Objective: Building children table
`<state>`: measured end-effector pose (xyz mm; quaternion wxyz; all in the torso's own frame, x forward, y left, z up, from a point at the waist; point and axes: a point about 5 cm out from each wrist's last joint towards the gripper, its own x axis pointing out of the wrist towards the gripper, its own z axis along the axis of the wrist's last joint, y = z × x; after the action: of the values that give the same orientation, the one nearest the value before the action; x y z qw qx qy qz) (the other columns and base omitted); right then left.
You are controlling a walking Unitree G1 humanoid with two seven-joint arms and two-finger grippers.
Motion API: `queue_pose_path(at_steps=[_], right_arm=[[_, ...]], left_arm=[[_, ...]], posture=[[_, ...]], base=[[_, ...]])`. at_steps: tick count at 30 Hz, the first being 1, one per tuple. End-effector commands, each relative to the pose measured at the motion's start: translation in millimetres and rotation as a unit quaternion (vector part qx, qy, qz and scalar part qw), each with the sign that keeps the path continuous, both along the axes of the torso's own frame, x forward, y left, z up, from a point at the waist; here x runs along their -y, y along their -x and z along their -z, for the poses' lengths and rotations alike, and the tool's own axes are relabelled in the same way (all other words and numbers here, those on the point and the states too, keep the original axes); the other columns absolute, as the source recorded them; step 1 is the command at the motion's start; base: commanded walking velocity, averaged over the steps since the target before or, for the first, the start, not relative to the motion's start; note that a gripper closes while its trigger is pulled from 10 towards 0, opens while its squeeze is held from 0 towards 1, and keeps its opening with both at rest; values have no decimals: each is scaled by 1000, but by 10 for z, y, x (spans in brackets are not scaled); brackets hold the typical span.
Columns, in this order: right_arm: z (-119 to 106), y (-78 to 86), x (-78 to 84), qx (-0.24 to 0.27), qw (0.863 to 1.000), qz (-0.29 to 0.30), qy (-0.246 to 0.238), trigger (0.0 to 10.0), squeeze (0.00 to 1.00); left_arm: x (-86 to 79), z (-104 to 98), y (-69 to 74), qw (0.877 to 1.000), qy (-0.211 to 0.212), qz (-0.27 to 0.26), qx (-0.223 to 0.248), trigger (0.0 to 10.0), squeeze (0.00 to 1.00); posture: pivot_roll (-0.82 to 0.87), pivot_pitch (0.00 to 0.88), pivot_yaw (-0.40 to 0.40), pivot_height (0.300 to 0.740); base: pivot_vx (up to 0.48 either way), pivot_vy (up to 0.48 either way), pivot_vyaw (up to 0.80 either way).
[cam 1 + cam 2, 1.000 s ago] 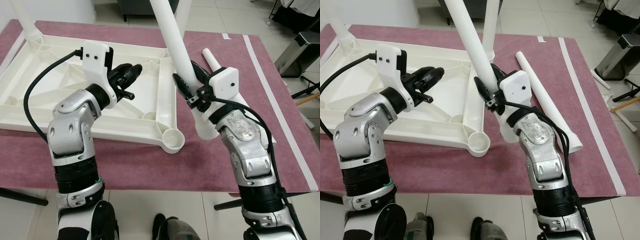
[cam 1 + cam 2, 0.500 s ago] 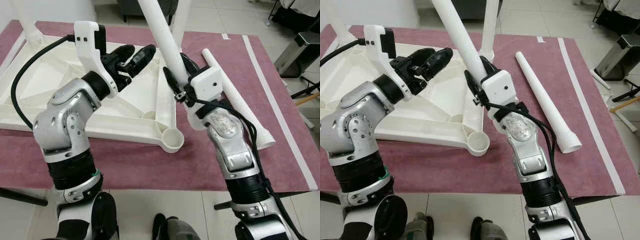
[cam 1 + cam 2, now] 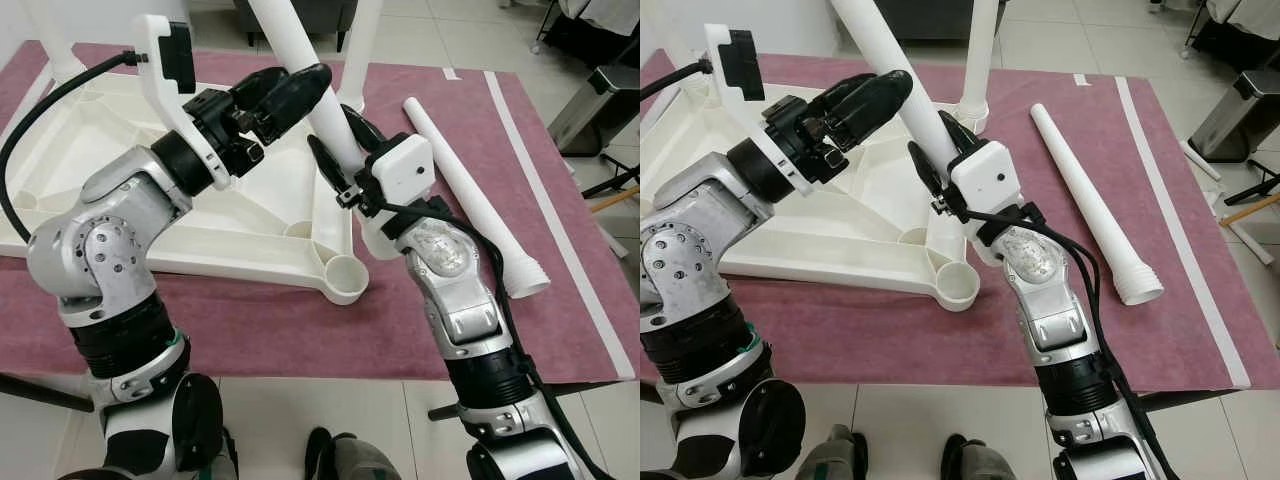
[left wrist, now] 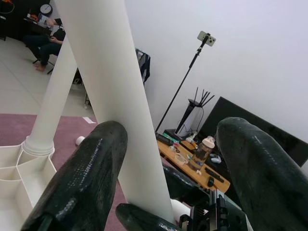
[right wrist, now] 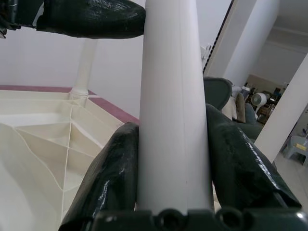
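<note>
The right gripper point(image 3: 335, 150) squeezes the long white table leg point(image 3: 300, 60); the left gripper point(image 3: 290, 90), fingers wide apart, sits close to it higher up.

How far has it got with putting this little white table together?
Two legs already stand in the upturned white plastic tabletop: one at the far corner, one far left. The right gripper clamps a third white tube leg, left gripper open just short of it. The near corner socket is empty; a fourth leg lies on the maroon mat.
</note>
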<state>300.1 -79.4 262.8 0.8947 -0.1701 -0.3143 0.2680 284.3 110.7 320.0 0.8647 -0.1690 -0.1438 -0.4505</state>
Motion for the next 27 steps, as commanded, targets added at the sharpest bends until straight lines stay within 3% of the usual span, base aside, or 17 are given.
queue_pose_path(at_steps=[1, 10, 16, 22, 27], right_arm=[[-50, 71, -117, 24, 999, -30, 1, 10000, 0], [-145, 150, -177, 59, 998, -35, 2, 10000, 0], [-170, 154, -177, 68, 997, -26, -7, 10000, 0], [-320, 124, -87, 107, 993, 25, -48, 10000, 0], [-335, 148, -139, 106, 993, 11, -49, 10000, 0]], left_arm=[[164, -88, 69, 994, -26, 93, 50, 10000, 0], [134, -43, -74, 999, -38, 34, 9, 10000, 0], [124, -35, -101, 999, -38, 26, 2, 10000, 0], [90, -13, -132, 999, -38, 15, -8, 10000, 0], [114, -57, -142, 1000, -26, 16, -3, 10000, 0]], posture=[[118, 139, 16, 740], [117, 132, 13, 740], [117, 131, 15, 740], [119, 129, 14, 740], [118, 133, 12, 740]], base=[[0, 0, 0], [0, 0, 0], [0, 0, 0], [0, 0, 0], [0, 0, 0]])
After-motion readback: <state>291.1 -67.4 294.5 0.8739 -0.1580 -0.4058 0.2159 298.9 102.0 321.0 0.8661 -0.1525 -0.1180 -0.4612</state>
